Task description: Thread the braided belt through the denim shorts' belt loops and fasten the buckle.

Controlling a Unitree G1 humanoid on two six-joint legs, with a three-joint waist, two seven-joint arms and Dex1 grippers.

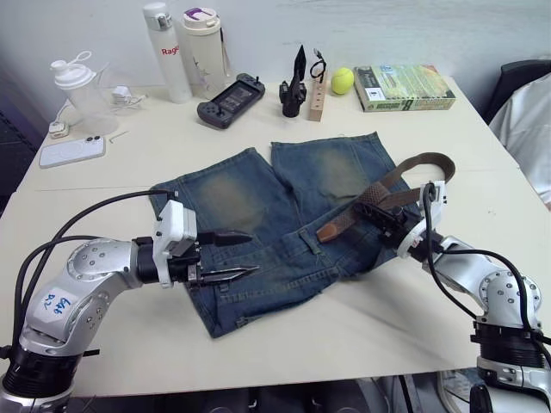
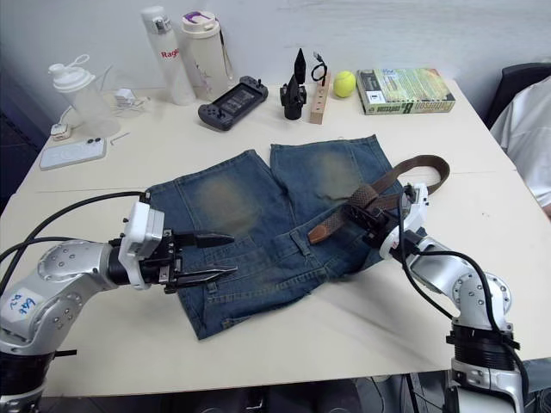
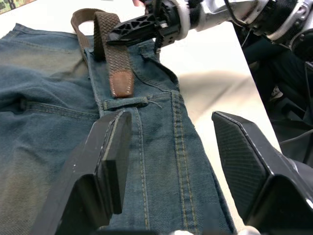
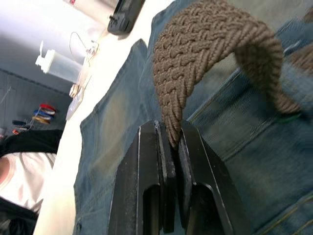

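The denim shorts [image 1: 284, 224] lie flat on the white table [image 1: 387, 318], waistband toward me. The braided belt [image 1: 405, 172] lies over their right side and curls back on itself; its tan tip [image 3: 121, 83] rests on the waistband just short of a belt loop [image 3: 124, 103]. My right gripper [image 1: 372, 211] is shut on the woven strap [image 4: 205, 54] a little behind the tip. My left gripper [image 1: 251, 253] hovers open over the waistband to the left, fingers [image 3: 107, 161] pointing at the tip. The buckle is hidden.
Along the table's far edge stand two bottles [image 1: 181, 52], a shaker [image 1: 82, 90], a phone [image 1: 73, 151], a game controller [image 1: 231, 99], a black stand [image 1: 294, 86], a wooden block [image 1: 318, 99], a tennis ball [image 1: 343, 80] and a book [image 1: 403, 88]. A person's white sleeve [image 1: 529, 120] is at the right edge.
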